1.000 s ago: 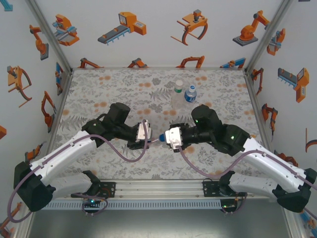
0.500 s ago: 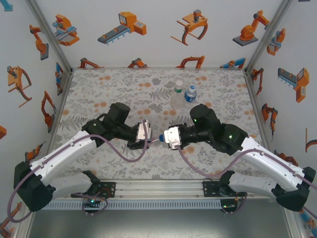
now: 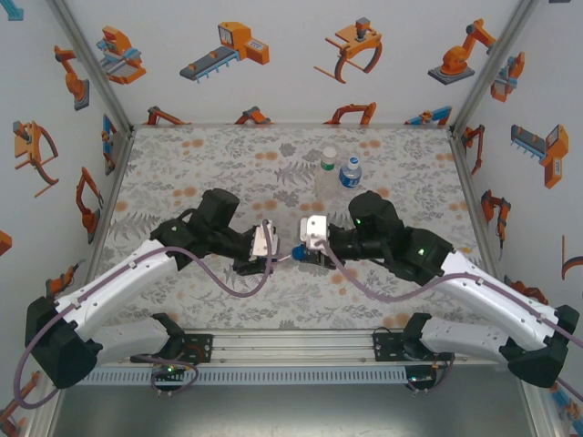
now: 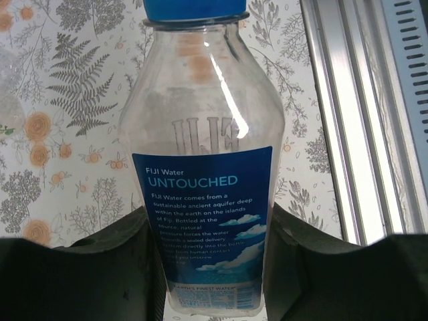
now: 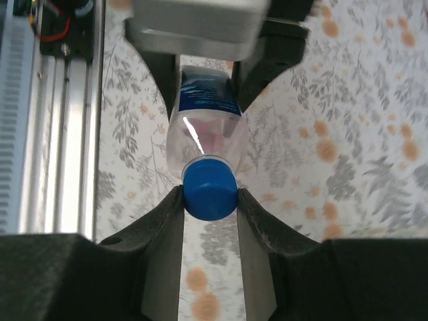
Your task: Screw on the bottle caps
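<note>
The patterned table (image 3: 182, 173) is carrying both arms inward from its near edge, the left arm (image 3: 137, 273) and the right arm (image 3: 455, 273) meeting nose to nose over the near middle of the surface. Near the far edge, well apart from the arms, 2 bottles are standing upright just beside each other: a clear bottle (image 3: 326, 179) on the left and a blue-labelled bottle (image 3: 351, 173) on the right, each showing a pale top.

The left gripper (image 4: 210, 224) is gripping the Fiji bottle (image 4: 200, 134), its jaws clamping the lower body across the blue label. 1 dark finger (image 4: 100, 267) is pressing each side. They are standing only as far apart as the bottle is wide. The bottle is running straight out from the jaws, its shoulder and neck clear of them and pointing toward the right arm.

The right gripper (image 5: 209, 204) is closing its jaws on the blue cap (image 5: 209, 190), and its fingers (image 5: 164, 227) are touching the cap on 2 opposite sides with no gap showing. The cap is sitting on the bottle's neck, right at the fingertips, with the clear shoulder and label stretching away beyond it into the left gripper's jaws. Whether the cap is sitting fully down on the neck, I cannot tell.
</note>
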